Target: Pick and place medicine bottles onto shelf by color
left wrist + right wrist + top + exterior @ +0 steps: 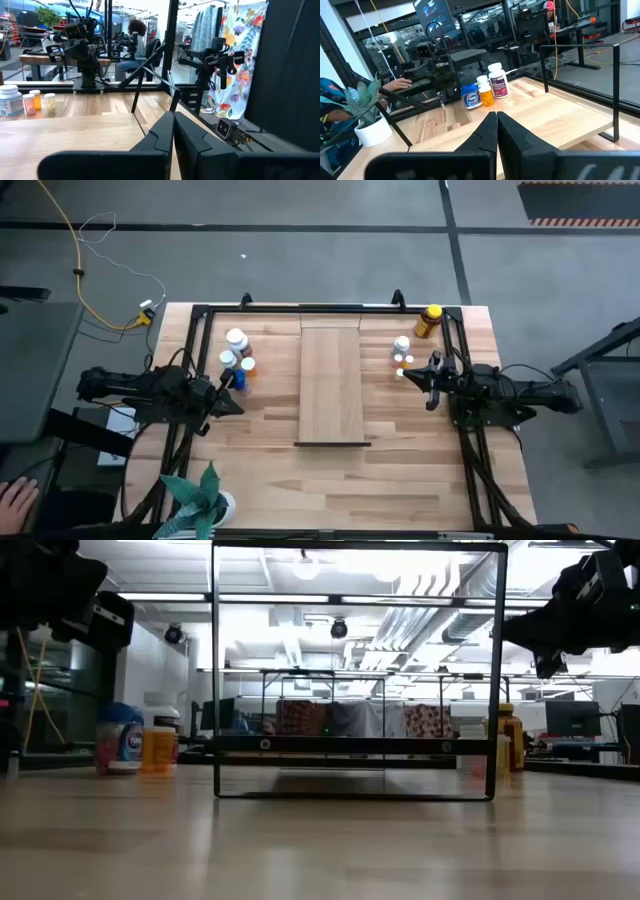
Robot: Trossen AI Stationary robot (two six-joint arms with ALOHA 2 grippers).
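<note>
Both pincers were closed and held nothing: the left gripper beside the left bottles, the right gripper near the small ones. The shelf lay bare in the table's middle, open wood around it. At the left stood a white bottle, a blue-capped bottle reading "TUMS", and an orange one. The amber bottle stood at the far right corner; its label was unreadable. A plant was cut off at the near edge.

Shelf top lies bare; bottles cluster beside both long edges.
</note>
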